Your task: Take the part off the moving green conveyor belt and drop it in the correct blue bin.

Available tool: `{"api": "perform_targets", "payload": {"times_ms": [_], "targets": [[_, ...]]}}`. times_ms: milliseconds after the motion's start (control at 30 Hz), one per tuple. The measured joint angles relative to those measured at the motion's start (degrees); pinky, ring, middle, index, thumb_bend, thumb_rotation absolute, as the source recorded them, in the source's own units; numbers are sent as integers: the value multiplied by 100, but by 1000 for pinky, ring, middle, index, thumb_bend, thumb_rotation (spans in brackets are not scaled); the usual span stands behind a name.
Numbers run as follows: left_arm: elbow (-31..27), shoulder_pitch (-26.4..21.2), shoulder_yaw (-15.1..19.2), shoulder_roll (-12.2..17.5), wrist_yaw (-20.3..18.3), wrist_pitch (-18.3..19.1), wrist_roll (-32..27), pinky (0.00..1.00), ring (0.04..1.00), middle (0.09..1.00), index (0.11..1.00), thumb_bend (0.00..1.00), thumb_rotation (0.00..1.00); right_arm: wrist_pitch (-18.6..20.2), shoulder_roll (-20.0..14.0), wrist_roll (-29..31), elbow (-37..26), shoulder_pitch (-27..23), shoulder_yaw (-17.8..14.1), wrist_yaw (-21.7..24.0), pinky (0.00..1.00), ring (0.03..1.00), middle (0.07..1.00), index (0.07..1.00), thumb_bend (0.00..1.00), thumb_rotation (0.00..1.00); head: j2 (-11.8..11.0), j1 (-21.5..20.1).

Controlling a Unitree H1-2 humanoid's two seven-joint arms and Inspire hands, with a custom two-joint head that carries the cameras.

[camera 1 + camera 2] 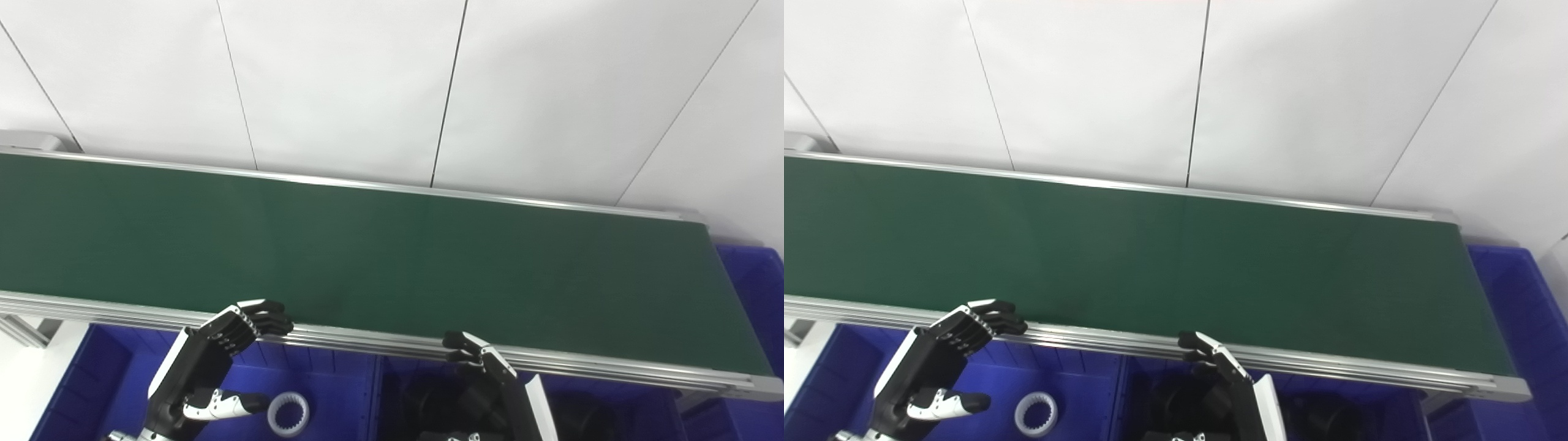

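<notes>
Left eye view:
Belt: green conveyor belt (380, 257) runs from the left edge to the right, slanting down toward the right, with bare green surface along all that shows; no part can be seen on it.
Frame: aluminium rail (367, 343) edges the near side of the belt; a thinner one edges the far side.
Left hand: left hand (211, 358) is raised over the left blue bin (98, 373), fingers (269, 318) close together and lightly curled, tips over the near rail, thumb stretched toward the right; it holds nothing.
Part: white toothed ring (289, 413) lies on the floor of the left bin, just beside the thumb tip and apart from it.
Right hand: right hand (490, 380) is seen edge-on, fingertips at the near rail; how far the fingers spread I cannot tell, and nothing shows in it.
Middle bin: middle blue bin (392, 383) under the right hand holds dark parts (569, 410), too dim to make out.

Right eye view:
Belt: same bare green surface, ending at the right beside a third blue bin (1513, 288).
Left hand: fingers close together, empty, tips on the line of the near rail.
Ring: white ring in the left bin, near the thumb, not touching.
Right hand: thin side view, tips at the rail; grip cannot be told.
Wall: white panelled wall (1176, 86) behind the belt.
</notes>
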Motion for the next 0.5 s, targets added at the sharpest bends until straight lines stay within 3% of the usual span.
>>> {"api": "perform_targets", "payload": {"times_ms": [300, 500], "targets": [[-118, -143, -197, -170, -8, 1, 102, 709, 727, 756, 757, 1000, 319, 86, 19, -142, -149, 63, -273, 202, 626, 719, 780, 801, 974, 461, 272, -404], [-135, -193, -430, -261, 15, 10, 336, 686, 730, 754, 752, 1000, 345, 227, 55, -153, -280, 94, -425, 317, 641, 729, 787, 808, 980, 478, 387, -467]]}}
